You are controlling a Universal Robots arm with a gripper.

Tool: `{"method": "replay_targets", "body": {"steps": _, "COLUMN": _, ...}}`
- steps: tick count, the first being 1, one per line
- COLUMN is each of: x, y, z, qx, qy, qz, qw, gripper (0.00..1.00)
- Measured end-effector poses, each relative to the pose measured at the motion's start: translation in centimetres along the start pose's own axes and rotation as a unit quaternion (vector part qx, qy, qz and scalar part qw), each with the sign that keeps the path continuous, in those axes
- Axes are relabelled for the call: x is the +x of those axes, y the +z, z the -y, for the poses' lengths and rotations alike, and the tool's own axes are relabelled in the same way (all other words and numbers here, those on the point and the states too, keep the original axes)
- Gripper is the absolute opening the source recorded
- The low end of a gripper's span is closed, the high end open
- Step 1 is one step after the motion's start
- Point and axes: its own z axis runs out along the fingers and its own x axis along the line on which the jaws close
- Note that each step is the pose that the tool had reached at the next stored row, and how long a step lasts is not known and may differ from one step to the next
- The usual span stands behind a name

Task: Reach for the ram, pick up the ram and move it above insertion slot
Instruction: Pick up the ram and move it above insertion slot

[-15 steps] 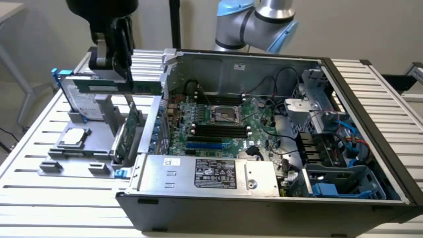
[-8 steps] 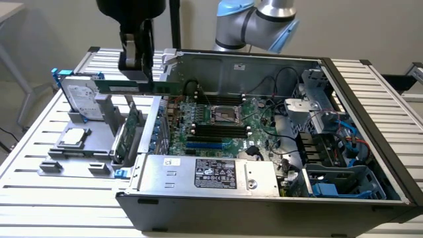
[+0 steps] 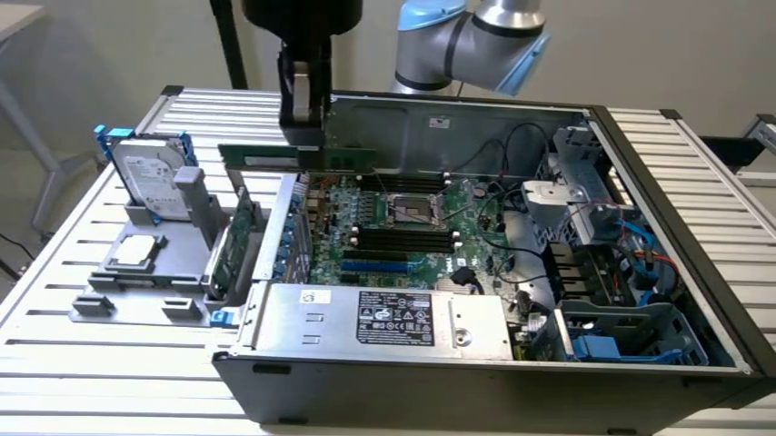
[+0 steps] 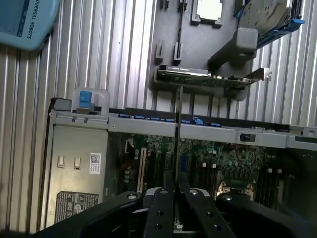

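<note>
Ram [image 3: 297, 157], a long flat green board, is hanging level in the air at the case's rear-left corner, pinched at mid-length by the end effector [image 3: 303, 136]. In the wrist view the ram [image 4: 178, 124] is showing edge-on as a thin dark line running out from between the two black fingers [image 4: 161, 210], which are pressing against its faces.

Open computer case [image 3: 679, 227], a black metal box, is sitting on the ribbed aluminium tabletop [image 3: 122, 363]. Inside it, a green motherboard [image 3: 352, 263] is carrying parallel black insertion slots [image 3: 401, 241] at the board's centre, with the square silver processor socket [image 3: 412, 209] at 12 o'clock from them and a short blue slot [image 3: 376, 268] at 6 o'clock. A silver power supply [image 3: 388, 318] is filling the near wall.

At 9 o'clock of the case, a grey fixture [image 3: 145, 272] is holding an upright hard drive [image 3: 152, 173] with blue rails and a green expansion card [image 3: 236, 245] standing on edge.

The ram is hovering well above the slots, offset toward 10 o'clock from them; open room is lying over the motherboard, bounded by the case walls.
</note>
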Motion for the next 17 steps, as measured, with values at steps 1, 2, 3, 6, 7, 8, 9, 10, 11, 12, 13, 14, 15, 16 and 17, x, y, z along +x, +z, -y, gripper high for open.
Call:
{"method": "replay_targets", "body": {"steps": 1, "x": -0.1, "y": 0.0, "z": 0.48, "qx": 0.0, "qy": 0.0, "qz": 0.0, "qw": 1.0, "gripper": 0.14}}
{"method": "replay_targets", "body": {"steps": 2, "x": -0.2, "y": 0.0, "z": 0.96, "qx": 0.0, "qy": 0.0, "qz": 0.0, "qw": 1.0, "gripper": 0.14}}
{"method": "replay_targets", "body": {"steps": 3, "x": -0.2, "y": 0.0, "z": 1.42, "qx": 0.0, "qy": 0.0, "qz": 0.0, "qw": 1.0, "gripper": 0.14}}
{"method": "replay_targets", "body": {"steps": 6, "x": -0.6, "y": 0.09, "z": 2.79, "qx": 0.0, "qy": 0.0, "qz": 0.0, "qw": 1.0, "gripper": 0.14}}
{"method": "replay_targets", "body": {"steps": 7, "x": -0.8, "y": 0.14, "z": 3.26, "qx": 0.0, "qy": 0.0, "qz": 0.0, "qw": 1.0, "gripper": 0.14}}
{"method": "replay_targets", "body": {"steps": 8, "x": -0.9, "y": 0.21, "z": 3.73, "qx": 0.0, "qy": 0.0, "qz": 0.0, "qw": 1.0, "gripper": 0.14}}
{"method": "replay_targets", "body": {"steps": 9, "x": -1.1, "y": 0.29, "z": 4.16, "qx": 0.0, "qy": 0.0, "qz": -0.0001, "qw": 1.0, "gripper": 0.14}}
{"method": "replay_targets", "body": {"steps": 10, "x": -1.3, "y": 0.38, "z": 4.59, "qx": 0.0, "qy": 0.0, "qz": 0.0, "qw": 1.0, "gripper": 0.14}}
{"method": "replay_targets", "body": {"steps": 11, "x": -1.6, "y": 0.48, "z": 5.01, "qx": 0.0, "qy": 0.0, "qz": 0.0, "qw": 1.0, "gripper": 0.14}}
{"method": "replay_targets", "body": {"steps": 12, "x": -1.8, "y": 0.6, "z": 5.41, "qx": 0.0, "qy": 0.0, "qz": -0.0001, "qw": 1.0, "gripper": 0.14}}
{"method": "replay_targets", "body": {"steps": 13, "x": -2.1, "y": 0.74, "z": 5.8, "qx": 0.0, "qy": 0.0, "qz": -0.0002, "qw": 1.0, "gripper": 0.14}}
{"method": "replay_targets", "body": {"steps": 14, "x": -2.3, "y": 0.89, "z": 6.18, "qx": 0.0, "qy": 0.0, "qz": -0.0002, "qw": 1.0, "gripper": 0.14}}
{"method": "replay_targets", "body": {"steps": 15, "x": -2.6, "y": 1.06, "z": 6.56, "qx": 0.0, "qy": 0.0, "qz": -0.0003, "qw": 1.0, "gripper": 0.14}}
{"method": "replay_targets", "body": {"steps": 16, "x": -2.9, "y": 1.23, "z": 6.94, "qx": 0.0, "qy": 0.0, "qz": -0.0004, "qw": 1.0, "gripper": 0.14}}
{"method": "replay_targets", "body": {"steps": 17, "x": -3.2, "y": 1.4, "z": 7.32, "qx": -0.0001, "qy": 0.0, "qz": -0.0004, "qw": 1.0, "gripper": 0.14}}
